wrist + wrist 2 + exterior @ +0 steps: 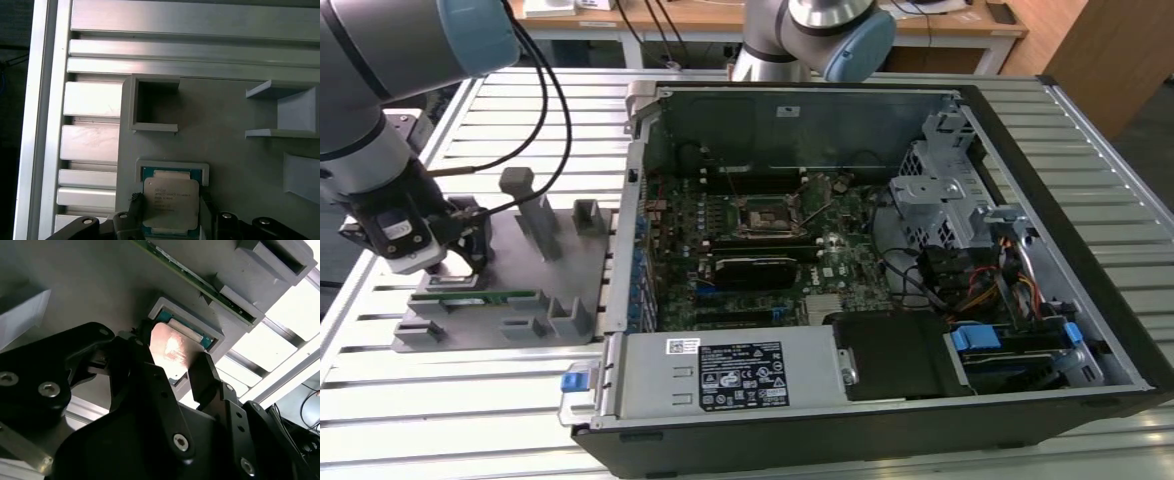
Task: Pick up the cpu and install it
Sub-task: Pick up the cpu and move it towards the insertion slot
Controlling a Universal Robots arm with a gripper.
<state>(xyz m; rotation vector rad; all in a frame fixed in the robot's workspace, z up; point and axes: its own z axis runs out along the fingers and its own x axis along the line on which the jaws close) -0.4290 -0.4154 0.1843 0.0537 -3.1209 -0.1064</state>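
Note:
The cpu (171,197), a flat square chip with a silvery top, lies in a shallow square nest of the grey fixture (507,310) on the exterior view's left. My gripper (171,206) hangs right over it, one black finger against each of two opposite edges of the chip, shut on it. In the second wrist view the cpu (172,347) shows a pinkish glare between the fingers of the gripper (174,354). The gripper (434,262) is low over the fixture. The black-framed socket (765,217) sits on the motherboard inside the open computer case.
A green memory stick (474,297) lies in a fixture slot beside the gripper. Grey posts (534,215) rise from the fixture. The open case (881,260) fills the exterior view's right, with cables, a drive cage and a power supply (720,375). All stands on a slatted metal table (480,440).

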